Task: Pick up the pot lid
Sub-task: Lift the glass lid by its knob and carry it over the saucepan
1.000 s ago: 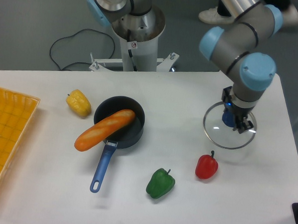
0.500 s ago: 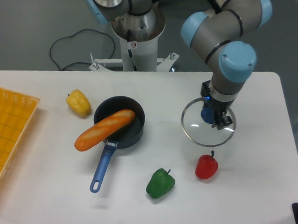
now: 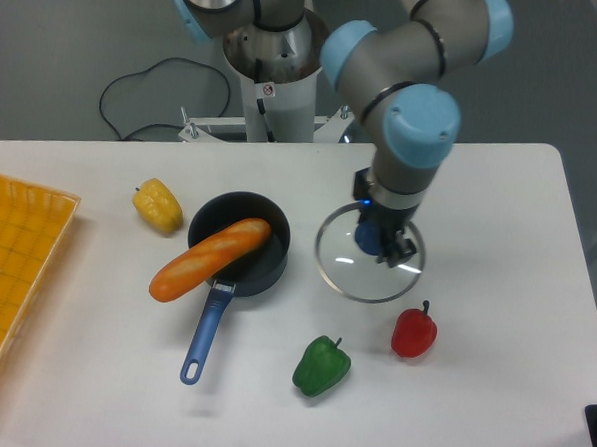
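Pot lid [image 3: 347,270], clear glass with a blue knob [image 3: 367,239], is right at the pincer [image 3: 383,224], seemingly raised off the desk [image 3: 94,313]. The pincer looks closed around the knob, holding the lid by it; the exact contact is too small to judge. The main risk is slipping: if the fingers have only a shallow bite on the smooth knob, the lid could swing or drop. The red pepper [image 3: 414,334], on the camera side of the pincer, might catch the rim if the robot goes low that way. Leftward in view from the pincer, the black pan [image 3: 204,218] has bread [image 3: 211,260] jutting over its edge, which could knock or tip the lid on a low pass.
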Action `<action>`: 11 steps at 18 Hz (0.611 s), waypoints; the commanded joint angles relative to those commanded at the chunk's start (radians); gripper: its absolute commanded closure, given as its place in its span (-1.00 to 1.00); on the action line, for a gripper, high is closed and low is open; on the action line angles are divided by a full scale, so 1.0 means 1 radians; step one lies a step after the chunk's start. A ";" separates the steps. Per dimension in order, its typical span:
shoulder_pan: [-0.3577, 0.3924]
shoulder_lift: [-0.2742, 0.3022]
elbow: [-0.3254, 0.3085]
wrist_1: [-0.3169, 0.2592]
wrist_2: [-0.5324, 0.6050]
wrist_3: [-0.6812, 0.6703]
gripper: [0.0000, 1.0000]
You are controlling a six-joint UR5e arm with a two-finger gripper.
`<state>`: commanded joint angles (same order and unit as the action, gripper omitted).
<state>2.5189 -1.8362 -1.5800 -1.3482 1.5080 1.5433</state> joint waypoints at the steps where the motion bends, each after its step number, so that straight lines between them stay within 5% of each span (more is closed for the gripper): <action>1: -0.012 0.005 0.000 -0.012 -0.009 -0.009 0.04; 11: -0.049 0.006 0.000 -0.012 -0.020 -0.106 0.04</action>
<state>2.4697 -1.8301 -1.5800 -1.3606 1.4880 1.4373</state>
